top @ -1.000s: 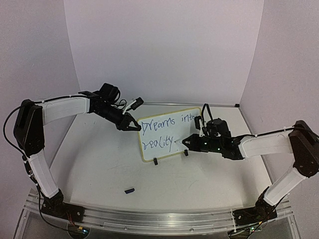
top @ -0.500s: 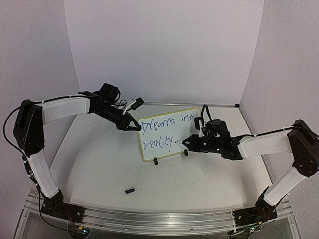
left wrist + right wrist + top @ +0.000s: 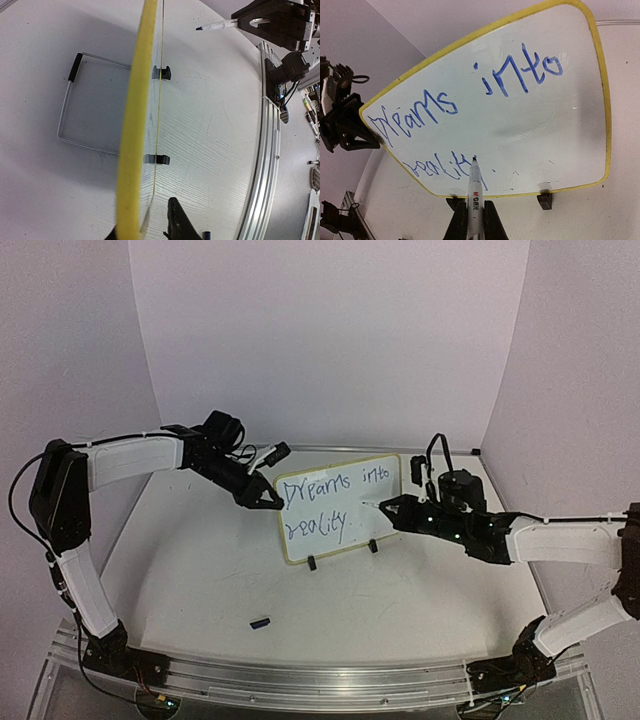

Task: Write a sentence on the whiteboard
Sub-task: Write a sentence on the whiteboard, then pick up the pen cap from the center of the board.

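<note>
The whiteboard [image 3: 335,508] stands upright on two black clip feet, its yellow frame [image 3: 137,125] edge-on in the left wrist view. The sentence [image 3: 470,95] in blue reads "Dreams into reality." over two lines. My left gripper [image 3: 272,498] is at the board's left edge, its jaws [image 3: 145,227] slightly open either side of the frame, with a gap at one finger [image 3: 177,222]. My right gripper [image 3: 472,207] is shut on a white marker [image 3: 474,190]. The marker [image 3: 220,24] points at the board's face, its tip held off the surface to the right of the lower line.
A small dark cap [image 3: 261,622] lies on the table in front of the board. A wire frame with a black grip [image 3: 75,67] lies flat behind the board. An aluminium rail [image 3: 300,680] runs along the near edge, and walls close in on three sides.
The right arm has drawn back to the right and lifted the marker tip away from the end of the lower line. The left jaws have eased apart on the board's edge.
</note>
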Motion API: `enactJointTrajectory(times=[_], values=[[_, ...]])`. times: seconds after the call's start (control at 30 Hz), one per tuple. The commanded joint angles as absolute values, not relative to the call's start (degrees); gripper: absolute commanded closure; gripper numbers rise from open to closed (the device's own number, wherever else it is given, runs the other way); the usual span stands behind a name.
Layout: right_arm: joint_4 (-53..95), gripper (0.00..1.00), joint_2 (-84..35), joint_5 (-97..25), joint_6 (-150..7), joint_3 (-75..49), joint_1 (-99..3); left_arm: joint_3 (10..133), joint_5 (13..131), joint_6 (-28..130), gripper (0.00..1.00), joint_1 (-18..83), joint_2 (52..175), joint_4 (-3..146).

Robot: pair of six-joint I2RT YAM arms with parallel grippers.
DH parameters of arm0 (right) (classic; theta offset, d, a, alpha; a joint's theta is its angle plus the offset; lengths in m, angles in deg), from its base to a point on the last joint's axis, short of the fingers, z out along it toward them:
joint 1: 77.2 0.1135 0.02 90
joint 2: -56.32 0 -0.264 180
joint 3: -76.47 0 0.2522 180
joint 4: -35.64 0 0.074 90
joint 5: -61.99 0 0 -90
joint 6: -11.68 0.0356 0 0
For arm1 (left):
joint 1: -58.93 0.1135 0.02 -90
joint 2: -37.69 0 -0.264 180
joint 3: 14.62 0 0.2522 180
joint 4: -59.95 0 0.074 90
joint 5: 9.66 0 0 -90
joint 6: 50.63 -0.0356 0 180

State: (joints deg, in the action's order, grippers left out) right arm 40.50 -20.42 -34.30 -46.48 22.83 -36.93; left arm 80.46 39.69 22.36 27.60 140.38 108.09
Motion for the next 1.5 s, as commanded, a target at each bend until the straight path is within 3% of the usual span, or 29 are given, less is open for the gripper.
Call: enactJointTrajectory(times=[0.0, 0.33, 0.43, 0.5, 0.9, 1.07, 1.47], values=[[41.0, 1.0, -17.7, -31.8, -47.8, 23.9, -36.7, 81.0, 40.7, 22.6, 0.72, 27.1, 140.5, 109.2], [40.9, 1.0, -15.6, -31.9, -48.5, 24.3, -36.7, 78.4, 43.9, 24.4, 0.36, 27.2, 138.7, 106.9], [40.7, 1.0, -14.8, -33.0, -49.2, 24.1, -36.7, 77.0, 45.5, 25.3, 0.17, 27.3, 137.7, 105.7], [39.9, 1.0, -14.4, -34.0, -49.9, 23.6, -36.7, 75.8, 46.2, 26.4, 0.13, 27.4, 136.7, 104.6], [32.0, 1.0, -13.1, -40.4, -49.6, 22.8, -36.5, 47.3, 61.2, 54.5, 0.13, 26.7, 114.5, 83.5], [31.4, 1.0, -13.0, -41.3, -48.2, 23.9, -35.3, 38.0, 63.6, 60.1, 0.17, 22.6, 106.9, 81.9], [31.9, 1.0, -14.0, -38.6, -44.5, 25.6, -28.4, 34.8, 74.0, 60.0, 0.22, 3.5, 110.8, 90.0]])
